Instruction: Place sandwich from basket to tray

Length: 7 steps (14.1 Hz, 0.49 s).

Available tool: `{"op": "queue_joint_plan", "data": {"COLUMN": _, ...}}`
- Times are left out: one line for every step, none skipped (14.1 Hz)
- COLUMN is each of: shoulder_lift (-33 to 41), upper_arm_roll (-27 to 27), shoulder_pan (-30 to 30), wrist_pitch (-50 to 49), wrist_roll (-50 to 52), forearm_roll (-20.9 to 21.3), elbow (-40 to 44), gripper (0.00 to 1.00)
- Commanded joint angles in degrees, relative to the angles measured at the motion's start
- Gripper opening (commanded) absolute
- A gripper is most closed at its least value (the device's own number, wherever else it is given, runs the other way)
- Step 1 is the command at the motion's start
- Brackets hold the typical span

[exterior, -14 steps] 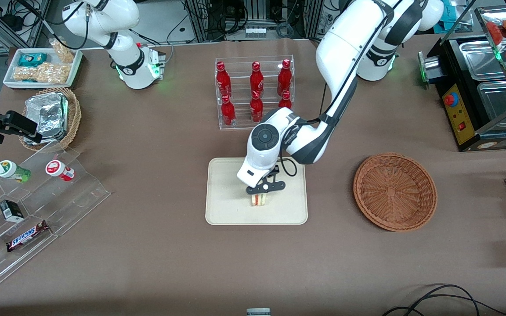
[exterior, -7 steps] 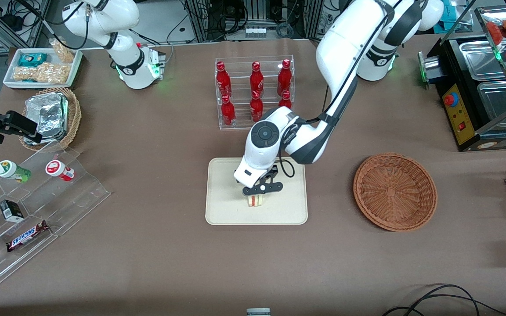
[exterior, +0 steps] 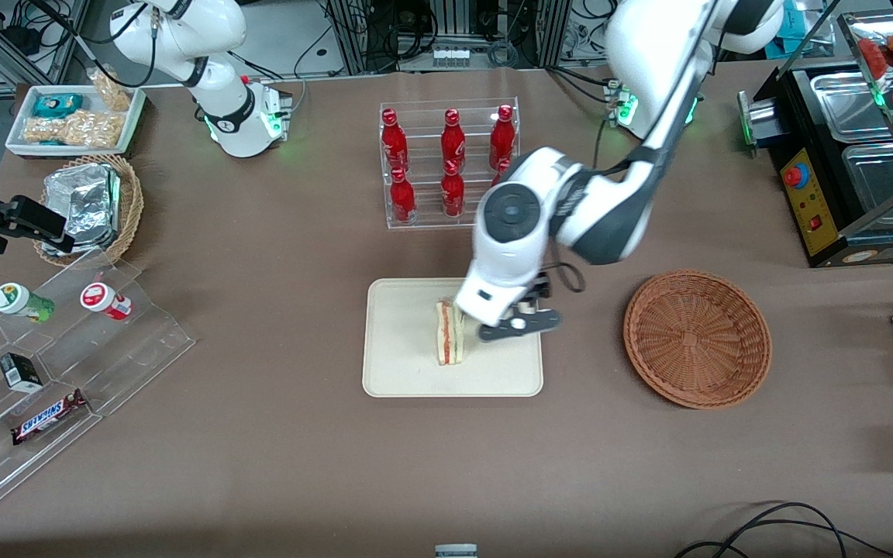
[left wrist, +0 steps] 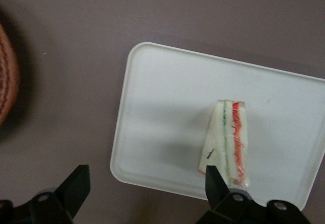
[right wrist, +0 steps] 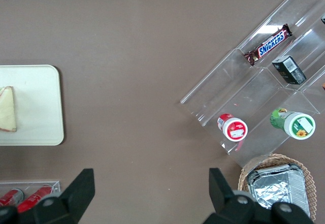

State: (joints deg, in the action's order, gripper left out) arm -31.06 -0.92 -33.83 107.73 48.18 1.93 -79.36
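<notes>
The sandwich (exterior: pixel 449 333) stands on edge on the cream tray (exterior: pixel 400 341), a white wedge showing red and green filling layers. My left gripper (exterior: pixel 518 328) hangs above the tray's edge on the side toward the basket (exterior: pixel 697 337), beside the sandwich and clear of it. In the left wrist view the gripper (left wrist: pixel 144 188) is open with nothing between its fingers; the sandwich (left wrist: pixel 228 137) lies on the tray (left wrist: pixel 167 117) near one fingertip (left wrist: pixel 213 181). The reddish-brown basket rim (left wrist: pixel 7 76) shows there too. The right wrist view catches the tray (right wrist: pixel 35 107) and a corner of the sandwich (right wrist: pixel 6 109).
A clear rack of red bottles (exterior: pixel 450 159) stands farther from the front camera than the tray. Toward the parked arm's end are a stepped acrylic shelf with snacks (exterior: pixel 67 349), a small basket of foil packets (exterior: pixel 90 205) and a white snack tray (exterior: pixel 78 116). A black appliance (exterior: pixel 849 155) sits toward the working arm's end.
The gripper has opened and let go of the sandwich, then risen and swung toward the basket. The sandwich now stands free on the tray.
</notes>
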Motion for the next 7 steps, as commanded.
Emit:
{"op": "queue_joint_plan", "data": {"shoulder_lift": 3.54, "upper_arm_roll": -0.40, "shoulder_pan": 4.37, "wrist_pitch": -0.42, "wrist_roll": -1.25, "forearm_roll": 0.09, "elbow": -5.61, "gripper": 1.00}}
{"op": "queue_joint_plan", "data": {"shoulder_lift": 4.76, "upper_arm_roll": -0.40, "shoulder_pan": 6.21, "wrist_pitch": -0.16, "wrist_roll": -1.51, "forearm_roll": 0.09, "elbow": -7.55, "gripper": 1.00}}
{"op": "queue_joint_plan", "data": {"shoulder_lift": 6.17, "upper_arm_roll": -0.40, "shoulder_pan": 8.14, "wrist_pitch": 0.19, "wrist_roll": -2.04, "forearm_roll": 0.09, "elbow": -9.13, "gripper": 1.00}}
{"op": "queue_joint_plan", "data": {"shoulder_lift": 7.05, "upper_arm_roll": -0.40, "shoulder_pan": 10.08, "wrist_pitch": 0.20, "wrist_roll": -4.30, "forearm_roll": 0.00, "elbow": -10.37, "gripper": 1.00}}
{"op": "queue_joint_plan", "data": {"shoulder_lift": 8.02, "upper_arm_roll": -0.40, "shoulder_pan": 12.36, "wrist_pitch": 0.20, "wrist_roll": -7.89, "forearm_roll": -0.78, "elbow": -11.42, "gripper": 1.00}}
{"op": "queue_joint_plan", "data": {"shoulder_lift": 9.07, "upper_arm_roll": -0.40, "shoulder_pan": 14.47, "wrist_pitch": 0.02, "wrist_roll": -12.11, "forearm_roll": -2.53, "elbow": -12.56, "gripper": 1.00}}
{"op": "queue_joint_plan", "data": {"shoulder_lift": 10.56, "upper_arm_roll": -0.40, "shoulder_pan": 16.67, "wrist_pitch": -0.50, "wrist_roll": -16.33, "forearm_roll": -3.94, "elbow": -13.79, "gripper": 1.00}}
